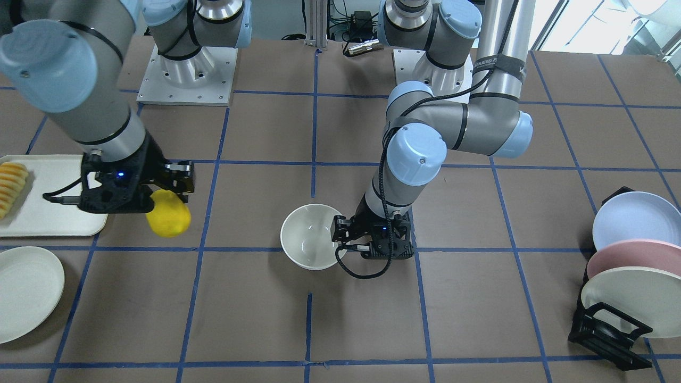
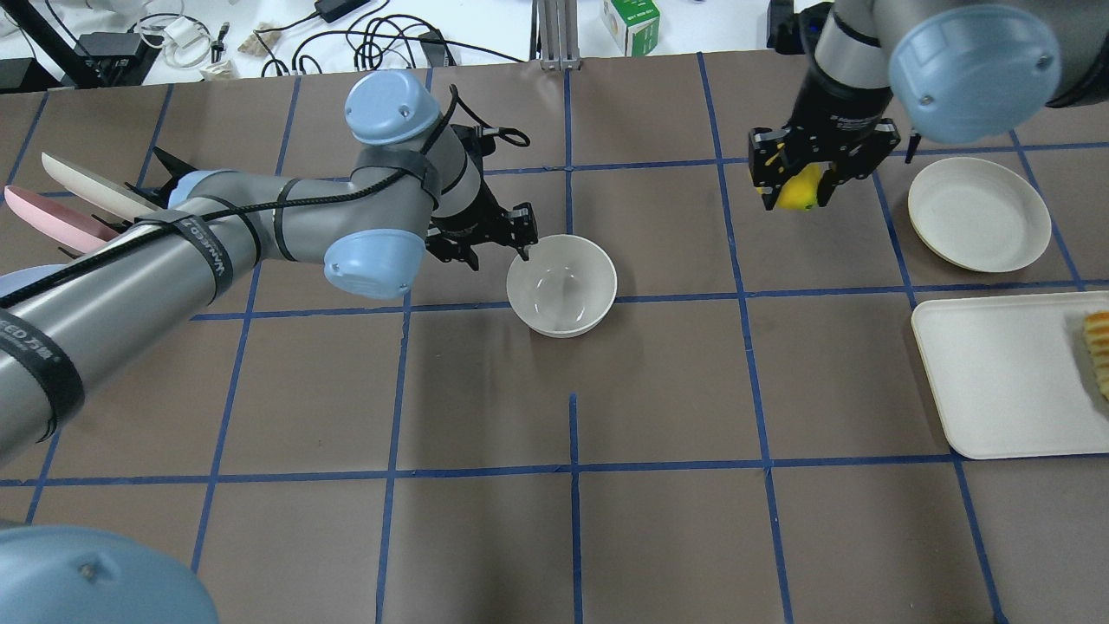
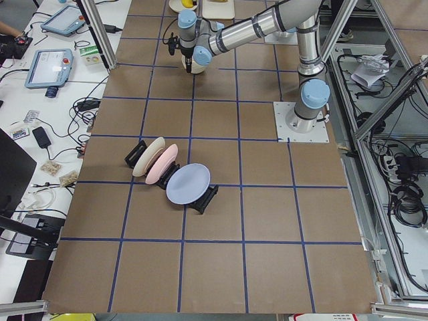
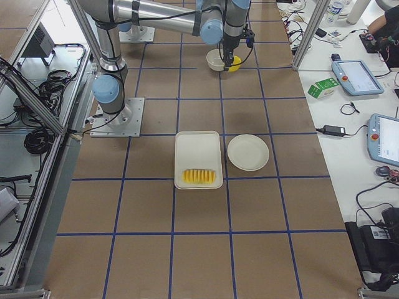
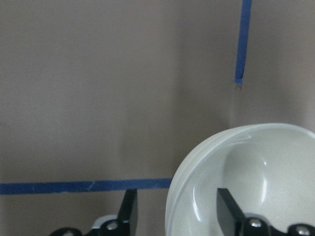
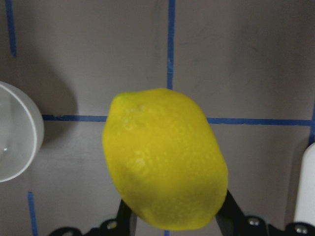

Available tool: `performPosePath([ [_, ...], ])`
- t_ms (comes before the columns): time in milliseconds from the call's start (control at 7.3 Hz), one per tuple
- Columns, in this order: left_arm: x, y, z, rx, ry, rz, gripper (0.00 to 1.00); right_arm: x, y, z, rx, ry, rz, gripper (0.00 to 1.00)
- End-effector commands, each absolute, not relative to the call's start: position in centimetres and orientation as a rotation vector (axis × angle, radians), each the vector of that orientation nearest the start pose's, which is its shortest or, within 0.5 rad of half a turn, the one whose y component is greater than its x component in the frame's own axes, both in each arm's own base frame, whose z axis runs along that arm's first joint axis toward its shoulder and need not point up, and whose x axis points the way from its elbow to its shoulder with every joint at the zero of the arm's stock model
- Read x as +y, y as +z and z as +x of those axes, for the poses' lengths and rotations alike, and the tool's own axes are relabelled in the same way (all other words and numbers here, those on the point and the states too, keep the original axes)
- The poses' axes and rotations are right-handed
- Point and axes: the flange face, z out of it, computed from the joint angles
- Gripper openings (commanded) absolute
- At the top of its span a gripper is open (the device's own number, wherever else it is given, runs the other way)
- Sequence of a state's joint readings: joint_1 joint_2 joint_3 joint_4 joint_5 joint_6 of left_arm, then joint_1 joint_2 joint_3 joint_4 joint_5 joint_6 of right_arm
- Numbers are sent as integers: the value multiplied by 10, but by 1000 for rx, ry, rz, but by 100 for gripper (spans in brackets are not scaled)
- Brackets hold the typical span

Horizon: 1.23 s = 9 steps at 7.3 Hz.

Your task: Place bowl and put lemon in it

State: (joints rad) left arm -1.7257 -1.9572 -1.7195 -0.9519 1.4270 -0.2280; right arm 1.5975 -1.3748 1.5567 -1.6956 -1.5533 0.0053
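Note:
The off-white bowl (image 1: 311,236) stands upright on the table near the middle; it also shows in the overhead view (image 2: 561,284) and the left wrist view (image 5: 246,182). My left gripper (image 1: 340,234) (image 2: 524,243) is open and is above the bowl's rim, with its fingers clear of the bowl (image 5: 174,211). My right gripper (image 1: 170,199) (image 2: 797,186) is shut on the yellow lemon (image 1: 169,214) (image 6: 165,160) and holds it above the table, well to the side of the bowl, whose edge shows in the right wrist view (image 6: 15,132).
A cream tray (image 1: 53,223) (image 2: 996,381) with ridged sliced food (image 1: 11,186) lies beside my right gripper. A flat cream plate (image 1: 24,292) (image 2: 979,212) lies next to it. A black rack with three upright plates (image 1: 633,266) (image 3: 170,177) stands at the table's other end.

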Motion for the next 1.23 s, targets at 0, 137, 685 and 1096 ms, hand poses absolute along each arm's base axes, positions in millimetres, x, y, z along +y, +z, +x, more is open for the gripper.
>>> performPosePath([
  [0,-574,318,-182,3246,-52,67,93,-552,392,201,3044,101,41,0],
  [137,-567,336,-157,3207,-29,148,93,-553,384,212,3040,102,67,0],
  [685,-512,448,-144,3105,-5,217,100,-544,316,327,3047,83,114,0],
  [1096,-504,497,-144,3106,28,203,100,-540,262,356,3068,188,150,0],
])
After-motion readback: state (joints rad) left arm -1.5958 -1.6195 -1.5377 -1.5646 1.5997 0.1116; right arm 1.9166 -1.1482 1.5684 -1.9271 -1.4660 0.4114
